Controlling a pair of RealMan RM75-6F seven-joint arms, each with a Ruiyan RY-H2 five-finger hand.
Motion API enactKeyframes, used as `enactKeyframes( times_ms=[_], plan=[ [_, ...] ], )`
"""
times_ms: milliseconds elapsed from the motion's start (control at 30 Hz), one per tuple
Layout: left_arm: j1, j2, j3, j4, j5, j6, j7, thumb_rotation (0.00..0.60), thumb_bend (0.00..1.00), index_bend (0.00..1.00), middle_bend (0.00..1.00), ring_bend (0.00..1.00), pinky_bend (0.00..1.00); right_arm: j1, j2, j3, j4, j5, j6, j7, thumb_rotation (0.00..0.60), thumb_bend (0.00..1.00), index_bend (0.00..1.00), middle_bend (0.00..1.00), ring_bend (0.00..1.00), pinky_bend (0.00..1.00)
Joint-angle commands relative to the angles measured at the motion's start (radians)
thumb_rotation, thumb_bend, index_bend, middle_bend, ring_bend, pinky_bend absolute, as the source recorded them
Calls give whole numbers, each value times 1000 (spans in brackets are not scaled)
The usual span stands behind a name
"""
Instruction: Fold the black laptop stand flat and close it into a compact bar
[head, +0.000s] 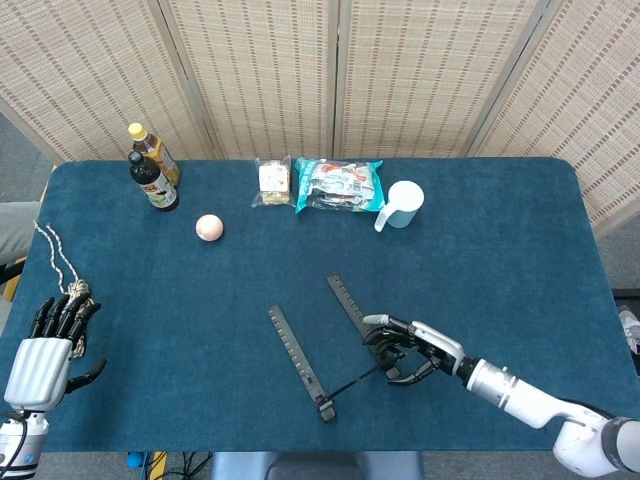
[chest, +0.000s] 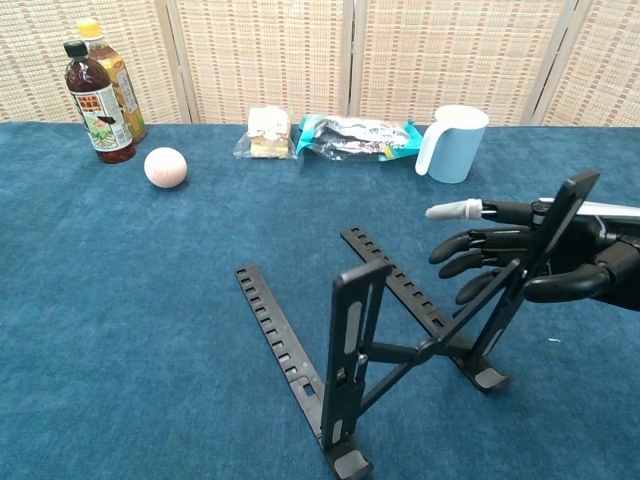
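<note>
The black laptop stand (chest: 400, 340) stood unfolded in the lower centre-right of the chest view, its two notched base rails lying flat on the blue table (chest: 140, 300) and its two upright arms raised and joined by crossed struts, so the folding was, by my judgement, at its opening step with the frame not yet collapsed. The right hand (chest: 545, 255) sat at the right edge of that view against the top of the far upright arm, a sensible place to be, since pushing that arm down toward its rail is what would flatten the stand. Its fingers (chest: 470, 243) were spread and gently curled, reaching past the arm on the camera's left side, while the thumb lay on the opposite side, so the arm ran between them; the grasp looked loose rather than clamped, and whether the pads actually pressed the bar could not be told. In the head view the same hand (head: 415, 348) showed in the lower centre, curled over the right-hand rail's end. The left hand (head: 50, 350) rested at the lower left corner of the head view, well apart from the stand, holding nothing, fingers straight and close together with the thumb out to the side, probably parked until a second grip was needed.
</note>
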Motion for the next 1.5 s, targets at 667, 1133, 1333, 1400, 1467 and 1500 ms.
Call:
enactKeyframes(
  times_ms=[667,1133,1333,1400,1467,1500],
  plan=[
    [-5,-6,0,11,-5,-12,-9,600,173,150,84,37,8,20,23,-25,-26,22,-44,108,600,0,163,306,237,348],
    [-80,-5,-8,47,-20,-140,-100,600,173,157,128,115,69,17,38,-26,-41,19,-31,92,600,0,157,292,237,348],
    [-116,-9,-3,69,-21,-201,-167,600,173,163,129,119,77,9,30,-31,-39,27,-38,98,600,0,157,291,237,348],
    [-126,-11,0,74,-21,-217,-182,600,173,170,129,119,78,7,31,-32,-41,27,-37,97,600,0,157,291,237,357],
    [-135,-14,5,76,-20,-235,-207,600,173,172,135,121,78,5,34,-30,-44,29,-34,94,600,0,157,291,237,368],
    [-140,-15,7,76,-18,-244,-221,600,173,172,139,123,77,4,36,-28,-46,30,-30,93,600,0,157,291,237,368]
  ],
)
